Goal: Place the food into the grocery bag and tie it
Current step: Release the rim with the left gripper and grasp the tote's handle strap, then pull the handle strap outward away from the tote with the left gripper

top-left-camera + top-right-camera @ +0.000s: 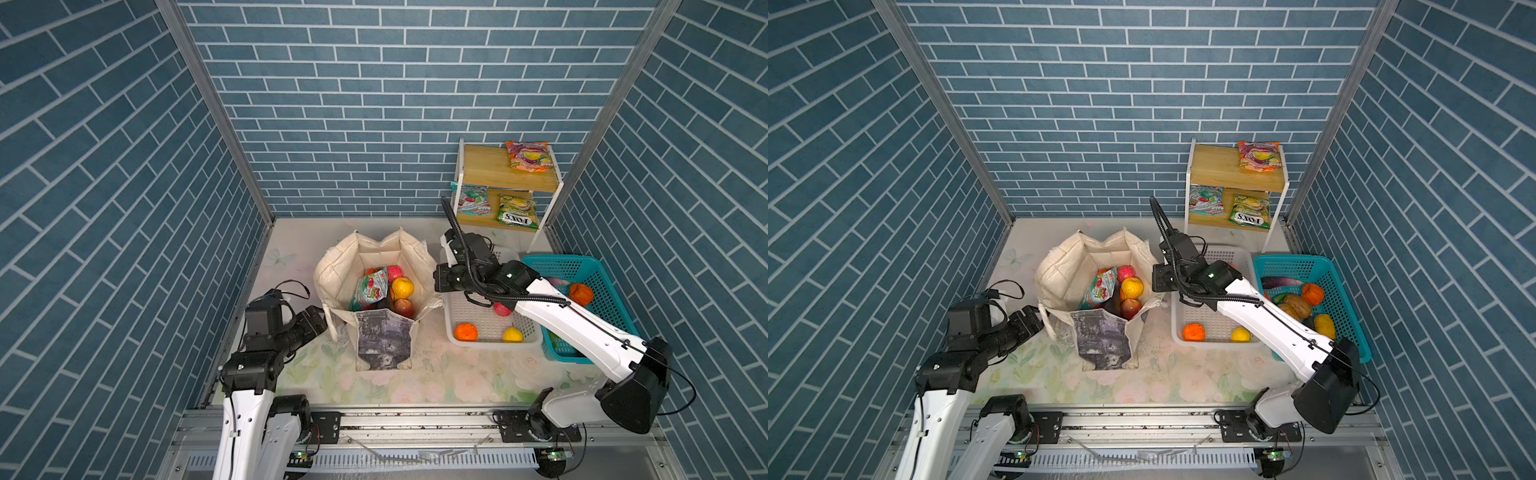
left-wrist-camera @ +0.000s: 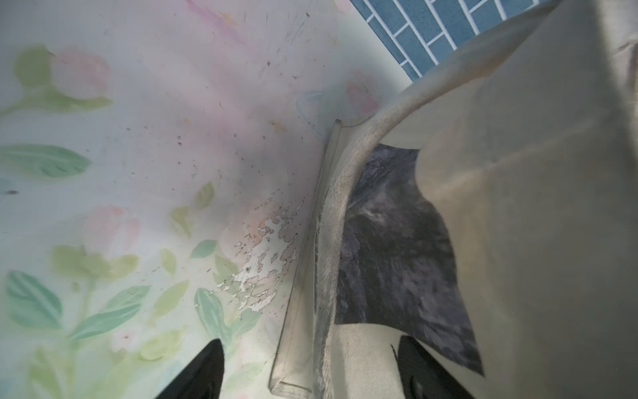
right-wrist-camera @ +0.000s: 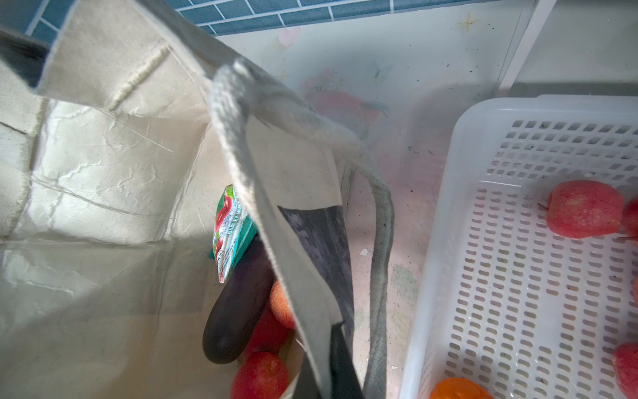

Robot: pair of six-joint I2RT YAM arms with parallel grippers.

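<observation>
Beside the bag (image 1: 345, 266), tying seems underway: right gripper (image 1: 436, 283) is clamped on its cloth, left gripper (image 1: 322, 318) gapes around a strap (image 2: 331, 224) and should close next.

Snack packet (image 1: 369, 291) inside grocery bag (image 1: 336, 266)

Left end effector (image 1: 322, 319) low, jaws spread, right end effector (image 1: 437, 279) pinched closed, arm extended

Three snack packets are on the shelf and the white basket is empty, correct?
Not empty: in a top view the white basket holds an orange and a yellow fruit, and the right wrist view shows a red apple in it. Three snack packets are on the shelf, as you say.
</observation>
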